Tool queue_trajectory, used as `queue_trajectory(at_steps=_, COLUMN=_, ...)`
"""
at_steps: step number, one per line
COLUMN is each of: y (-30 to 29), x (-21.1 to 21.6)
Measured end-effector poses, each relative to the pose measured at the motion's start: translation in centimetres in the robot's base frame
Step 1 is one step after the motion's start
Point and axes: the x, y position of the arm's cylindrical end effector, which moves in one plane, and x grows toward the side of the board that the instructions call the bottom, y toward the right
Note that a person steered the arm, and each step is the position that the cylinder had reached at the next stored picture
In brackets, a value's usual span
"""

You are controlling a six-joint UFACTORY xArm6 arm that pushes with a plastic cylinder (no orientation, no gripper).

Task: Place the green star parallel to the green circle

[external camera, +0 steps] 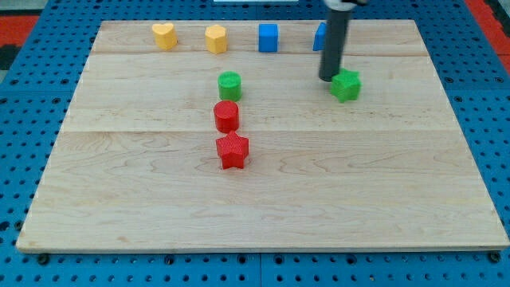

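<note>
The green star point(347, 85) lies on the wooden board at the view's upper right. The green circle point(229, 84) is a short cylinder at the upper middle, to the star's left at about the same height in the view. My tip point(329, 77) is the lower end of the dark rod, touching or almost touching the star's upper left side.
A red cylinder point(226, 116) and a red star point(233, 151) lie below the green circle. Along the view's top stand a yellow heart point(164, 36), a yellow hexagon-like block point(216, 38), a blue cube point(268, 37) and a blue block point(319, 36) partly hidden behind the rod.
</note>
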Motion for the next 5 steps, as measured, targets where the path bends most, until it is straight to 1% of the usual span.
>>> queue_trajectory(at_steps=2, y=0.6, x=-1.9)
queue_trajectory(at_steps=5, y=0.8, x=-2.0)
